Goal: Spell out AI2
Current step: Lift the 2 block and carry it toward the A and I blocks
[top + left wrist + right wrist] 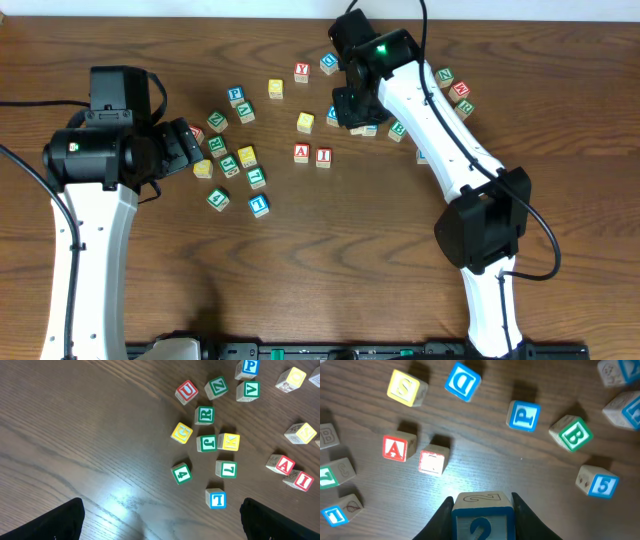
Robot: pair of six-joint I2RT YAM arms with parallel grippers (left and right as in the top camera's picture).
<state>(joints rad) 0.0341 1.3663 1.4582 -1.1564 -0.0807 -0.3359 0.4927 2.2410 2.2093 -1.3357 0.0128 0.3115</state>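
Right now your left gripper (190, 147) is gaping wide and empty, well left of the row. Your right gripper (352, 118), the nearer one, is clamping the 2 cube (482, 526). Its spot is lying near-left of it, just right of the I cube (323, 156), which is sitting beside the A cube (301, 153) in a left-to-right line.

Top-down overview, wrist close-ups sharing A cube (302, 153)
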